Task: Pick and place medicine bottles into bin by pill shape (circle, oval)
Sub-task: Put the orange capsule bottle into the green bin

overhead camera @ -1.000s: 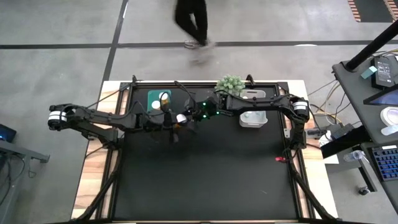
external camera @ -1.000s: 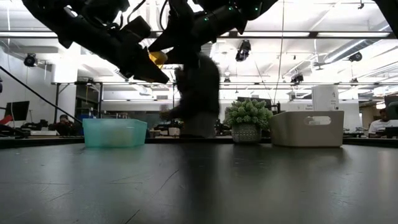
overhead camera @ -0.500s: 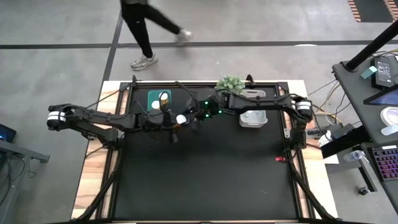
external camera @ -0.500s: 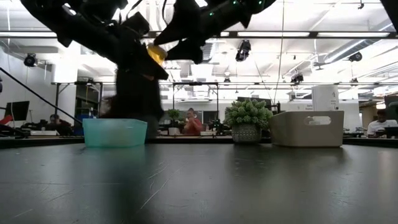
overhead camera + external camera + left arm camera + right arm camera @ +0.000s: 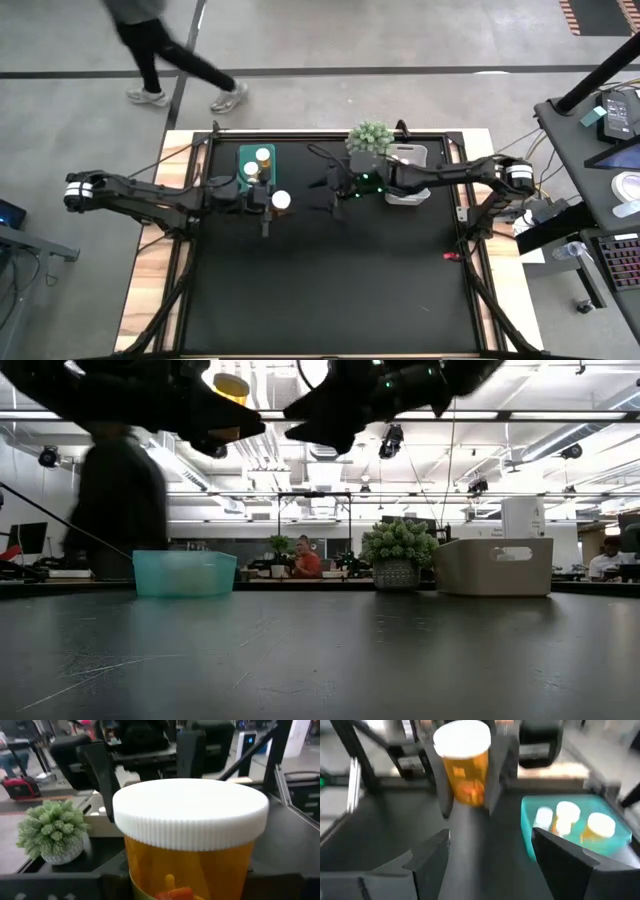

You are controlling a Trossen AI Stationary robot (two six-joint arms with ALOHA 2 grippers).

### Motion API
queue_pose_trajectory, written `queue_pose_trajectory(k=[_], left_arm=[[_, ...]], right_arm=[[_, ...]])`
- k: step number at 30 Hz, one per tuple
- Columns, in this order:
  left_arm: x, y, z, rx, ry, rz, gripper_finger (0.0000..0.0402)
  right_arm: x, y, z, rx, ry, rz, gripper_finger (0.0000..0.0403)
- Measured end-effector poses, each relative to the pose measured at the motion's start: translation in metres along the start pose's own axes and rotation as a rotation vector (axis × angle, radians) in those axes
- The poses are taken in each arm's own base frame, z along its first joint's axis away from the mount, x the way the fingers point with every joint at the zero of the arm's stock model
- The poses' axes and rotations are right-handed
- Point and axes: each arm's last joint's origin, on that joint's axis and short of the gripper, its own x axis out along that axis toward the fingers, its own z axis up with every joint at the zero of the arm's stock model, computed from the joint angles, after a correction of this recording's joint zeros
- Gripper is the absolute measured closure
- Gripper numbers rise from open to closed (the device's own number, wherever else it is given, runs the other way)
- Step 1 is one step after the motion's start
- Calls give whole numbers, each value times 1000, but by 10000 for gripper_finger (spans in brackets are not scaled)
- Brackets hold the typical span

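My left gripper (image 5: 275,203) is closed on an amber bottle (image 5: 281,201), its white cap turned up toward the overhead camera; in my left wrist view the bottle (image 5: 189,845) fills the picture, upright between my fingers, with orange pills showing low in the body, though their shape is too unclear for me to call circle or oval; in the low view the bottle (image 5: 231,384) hangs high above the table, well clear of everything.

The relation that matters: the teal bin (image 5: 243,158) lies just beside my left gripper, toward the far edge of the table and slightly to my left; it already holds bottles, of which I count 2 from overhead, and my right wrist view shows the bin (image 5: 527,820) with several white caps inside. The pale bin (image 5: 408,193) sits well apart on the right side, under my right arm, near the plant (image 5: 370,136). So my left arm is plainly the nearer one to the teal bin; I judge the coming move to be a short carry away from me and a lowering with the bottle's long axis kept vertical.

My right gripper (image 5: 327,192) hovers empty with its fingers spread wide, facing the held bottle (image 5: 465,765) across a small gap; it is not touching it.
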Motion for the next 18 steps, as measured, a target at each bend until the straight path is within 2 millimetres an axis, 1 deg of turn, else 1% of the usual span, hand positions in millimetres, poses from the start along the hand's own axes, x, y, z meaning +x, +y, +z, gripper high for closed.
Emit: queue_pose_trajectory(k=[4, 9, 15, 18], left_arm=[[-3, 0, -3, -3, -71, 6, 266], [-2, -1, -7, -10, -67, 4, 265], [3, -1, -12, -10, -43, 4, 265], [4, -1, -11, -11, -57, 6, 265]], right_arm=[[5, 6, -17, -40, -187, 9, 141], [15, 4, -20, -46, -369, 8, 153], [33, 3, -17, -68, -393, 17, 166], [40, 1, -17, -58, -389, 14, 168]])
